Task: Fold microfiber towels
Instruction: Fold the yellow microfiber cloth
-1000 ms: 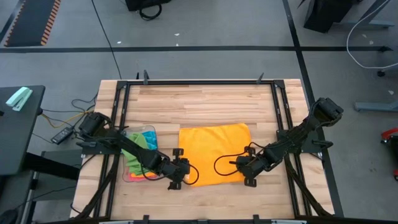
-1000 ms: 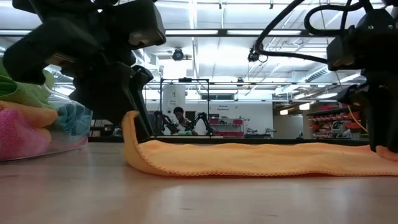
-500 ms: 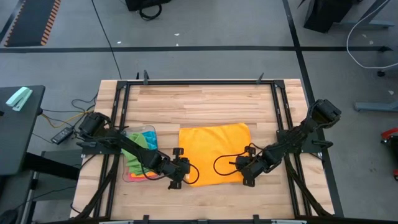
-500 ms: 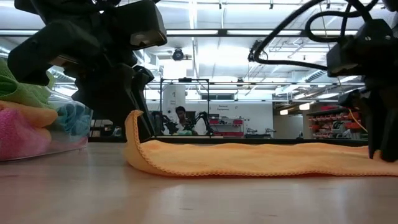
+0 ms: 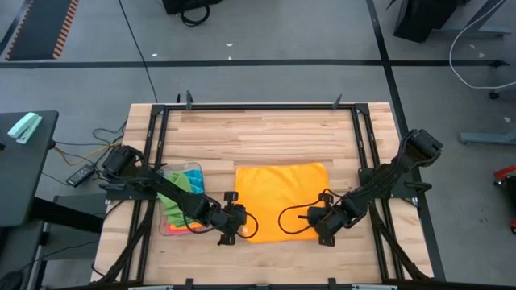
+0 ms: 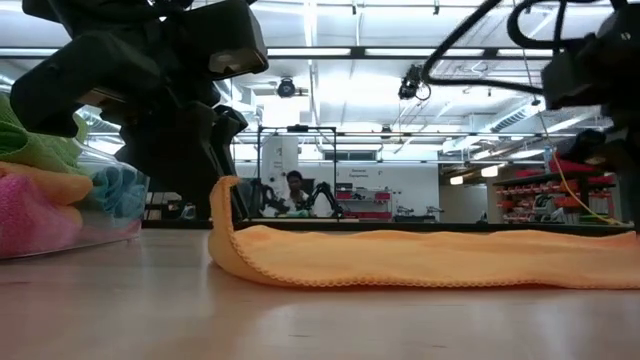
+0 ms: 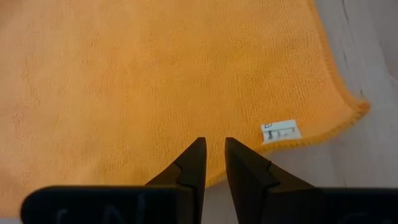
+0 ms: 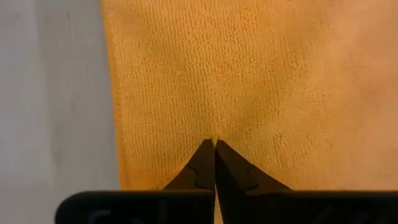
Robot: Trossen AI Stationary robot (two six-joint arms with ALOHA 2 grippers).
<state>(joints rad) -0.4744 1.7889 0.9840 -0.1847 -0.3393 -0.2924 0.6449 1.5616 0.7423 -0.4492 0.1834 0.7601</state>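
High view: orange towel (image 5: 280, 192) was seen flat on desk (image 5: 266, 133); left gripper (image 5: 235, 229) was slightly open over one near corner and right gripper (image 5: 320, 229) was clenched on the other. Both corners should be lifted evenly.

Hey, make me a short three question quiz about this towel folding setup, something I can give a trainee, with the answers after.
1. True or false: the orange towel lies spread on the table.
2. Which gripper's fingers meet on the orange towel's edge? A) left gripper B) right gripper
3. Fill in: the other towels sit in a clear ____ on the left arm's side.

Key:
1. True, though its corner by the left gripper is lifted.
2. B. The left gripper's fingers stand slightly apart over the near corner.
3. Tray.
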